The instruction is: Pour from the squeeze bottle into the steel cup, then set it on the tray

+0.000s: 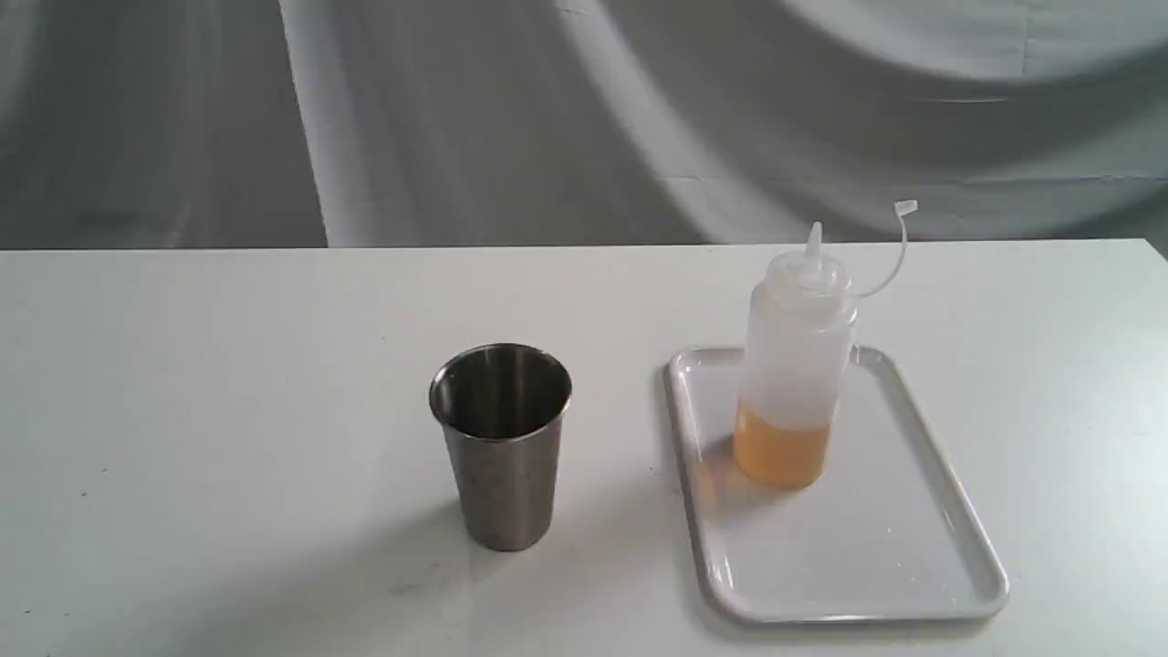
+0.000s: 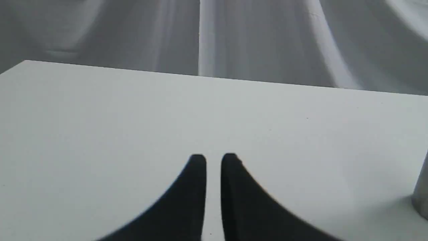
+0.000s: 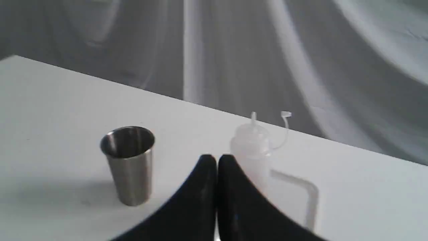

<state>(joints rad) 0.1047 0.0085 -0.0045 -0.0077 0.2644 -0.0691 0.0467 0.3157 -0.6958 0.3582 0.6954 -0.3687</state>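
The squeeze bottle point(image 1: 792, 365) stands upright on the far half of the white tray point(image 1: 849, 547), amber liquid filling its lower part and its tethered cap hanging off to the right. The steel cup point(image 1: 502, 447) stands upright on the table left of the tray. Neither gripper shows in the exterior view. In the right wrist view, my right gripper point(image 3: 216, 159) is shut and empty, short of the bottle point(image 3: 252, 147), the tray point(image 3: 311, 197) and the cup point(image 3: 128, 164). My left gripper point(image 2: 214, 159) has its fingers nearly together, holding nothing, over bare table; a sliver of the cup point(image 2: 422, 197) shows at the frame edge.
The white table point(image 1: 228, 383) ends at a far edge, with a grey draped backdrop point(image 1: 547, 119) behind it. Nothing else lies on the table apart from the cup and the tray.
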